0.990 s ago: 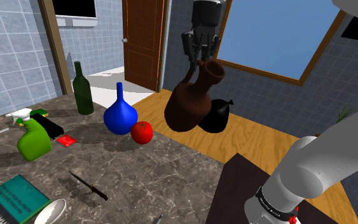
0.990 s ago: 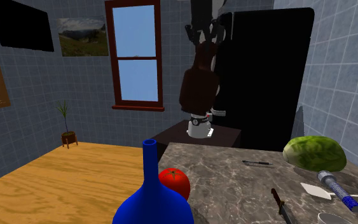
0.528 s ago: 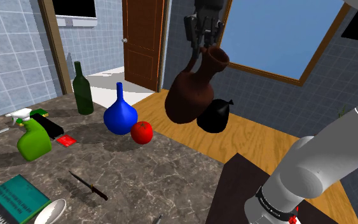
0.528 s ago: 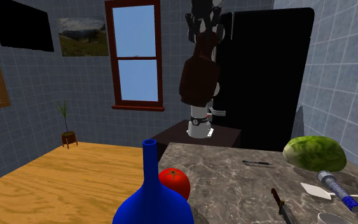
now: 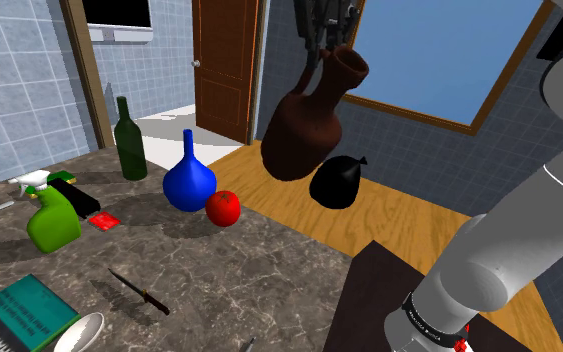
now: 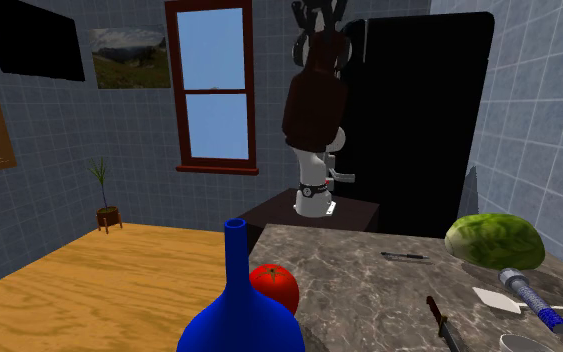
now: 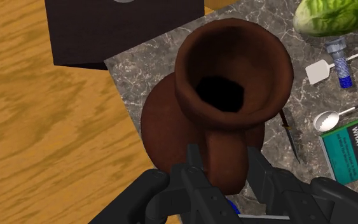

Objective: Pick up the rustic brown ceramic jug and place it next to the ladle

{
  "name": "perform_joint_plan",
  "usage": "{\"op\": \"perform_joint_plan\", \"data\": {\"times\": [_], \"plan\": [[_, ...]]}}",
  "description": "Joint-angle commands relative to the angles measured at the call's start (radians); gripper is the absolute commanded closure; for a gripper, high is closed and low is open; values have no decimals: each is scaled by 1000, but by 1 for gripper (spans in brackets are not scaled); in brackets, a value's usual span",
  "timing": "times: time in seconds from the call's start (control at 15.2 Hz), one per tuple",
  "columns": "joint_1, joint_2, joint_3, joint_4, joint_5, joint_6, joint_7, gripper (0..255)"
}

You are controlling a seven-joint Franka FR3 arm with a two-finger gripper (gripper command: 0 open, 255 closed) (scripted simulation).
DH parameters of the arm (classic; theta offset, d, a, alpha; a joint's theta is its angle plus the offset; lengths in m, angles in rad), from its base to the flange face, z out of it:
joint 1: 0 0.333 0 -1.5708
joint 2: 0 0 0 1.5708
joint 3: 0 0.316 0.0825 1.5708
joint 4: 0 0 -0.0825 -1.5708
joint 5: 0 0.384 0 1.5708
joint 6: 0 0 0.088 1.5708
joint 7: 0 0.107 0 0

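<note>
— Claw [image 5: 318,52] first: what is it doing?

— It is gripping the jug [image 5: 299,135] by the handle beside the neck. In the wrist view both black fingers [image 7: 195,175] are pressing on that handle, one from each side.

— And where is the jug hanging?

— High in the air, well clear of the counter [image 5: 269,265]. The wrist view is showing the counter's corner and the wooden floor [image 5: 419,220] beneath it. In the shoulder view it is tilting, with its mouth pointing toward that view's upper right and its belly toward the lower left.

— How is it looking?

— Dark reddish brown all over. A round belly is narrowing into a short neck, and the neck is flaring into a wide round mouth. The inside is showing nearly black.

— What is lying across the shoulder view, going from its left?

— A teal book [image 5: 14,318] is lying at the near edge, with the ladle [image 5: 81,332] showing its pale bowl just beside it. A green spray bottle [image 5: 51,222] is sitting farther back, with a small red packet [image 5: 103,221] near it. A dark green bottle [image 5: 129,145] is standing behind them, and a knife [image 5: 141,294] is lying nearer the camera. A blue vase [image 5: 189,182] is standing with a red round fruit [image 5: 223,208] just beside it. Past the airborne jug, a black bag [image 5: 337,182] is sitting on the floor, and the dark stand [image 5: 379,280] is filling the lower right.
</note>
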Motion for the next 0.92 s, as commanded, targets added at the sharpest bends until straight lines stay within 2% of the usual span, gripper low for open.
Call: {"op": "perform_joint_plan", "data": {"times": [0.0,0.07,0.46,0.86], "plan": [[1,29,5,68,-6,-36,9,255],[2,41,7,96,-8,-52,13,255],[45,-8,76,-105,22,112,114,255],[89,1,154,-233,36,261,219,255]]}}
